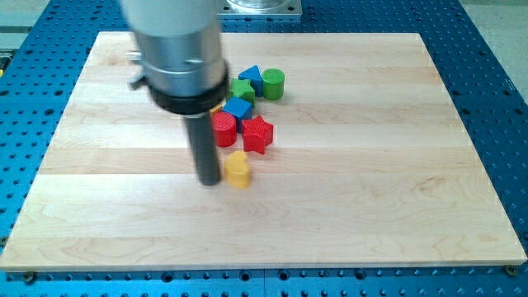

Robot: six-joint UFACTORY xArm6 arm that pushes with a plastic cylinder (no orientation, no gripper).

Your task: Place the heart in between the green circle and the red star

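- The wooden surface [371, 206] carries every block.
- The red star [258, 134] is the landmark; the green circle [274, 83] lies above it.
- The yellow heart [238, 170] sits just below the star.
- The arm has no jaws; my tip [209, 181] rests left of the heart, below-left of the star, and should swing beneath it, pushing upward.

You see my arm's silver housing [177, 37] drop in from twelve o'clock, its black collar [190, 91] below. The dark rod [204, 144] hangs straight down; my tip [209, 181] rests just left of centre.

wooden board [396, 190] | blue perforated table [495, 74] | even light
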